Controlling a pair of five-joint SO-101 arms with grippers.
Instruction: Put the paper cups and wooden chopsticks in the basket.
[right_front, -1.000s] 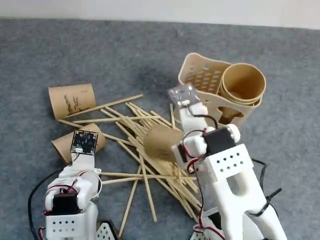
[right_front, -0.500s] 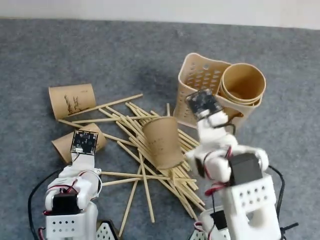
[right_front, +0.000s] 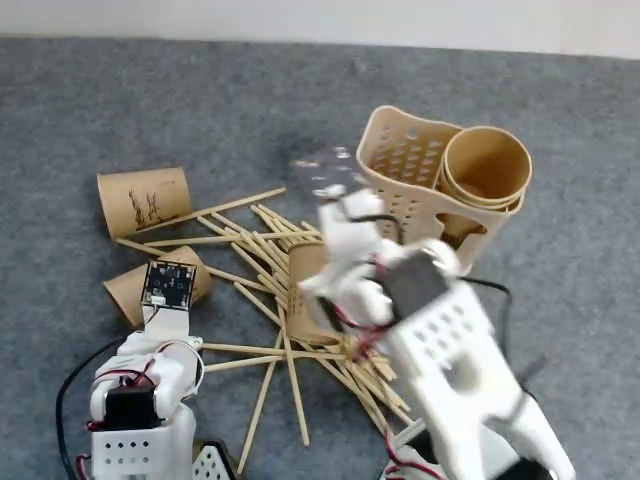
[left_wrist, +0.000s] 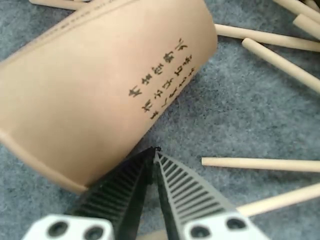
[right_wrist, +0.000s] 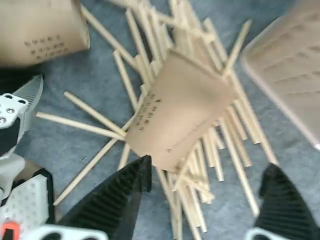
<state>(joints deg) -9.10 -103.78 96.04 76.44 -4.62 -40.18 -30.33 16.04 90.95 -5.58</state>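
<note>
Wooden chopsticks (right_front: 270, 260) lie scattered across the grey mat. One paper cup (right_wrist: 180, 112) lies on its side on top of them, and my right gripper (right_wrist: 205, 187) hangs open above it, one finger to each side and touching nothing. My right arm (right_front: 420, 300) hides part of that cup (right_front: 308, 290) from above. A second cup (left_wrist: 100, 80) lies by my left gripper (left_wrist: 155, 155), which is shut with its tips at the cup's wall. A third cup (right_front: 145, 200) lies farther left. The basket (right_front: 400, 150) holds nested cups (right_front: 487, 165).
The basket (right_wrist: 292, 65) stands just past the chopstick pile, at the back right of the mat. My left arm (right_wrist: 15, 125) stands close to the pile's near left side. Bare mat (right_front: 150, 100) stretches behind the cups.
My right wrist swung right toward the basket, then back left over the chopstick pile. The cup on the chopsticks turned and shifted slightly. The left arm has kept still.
</note>
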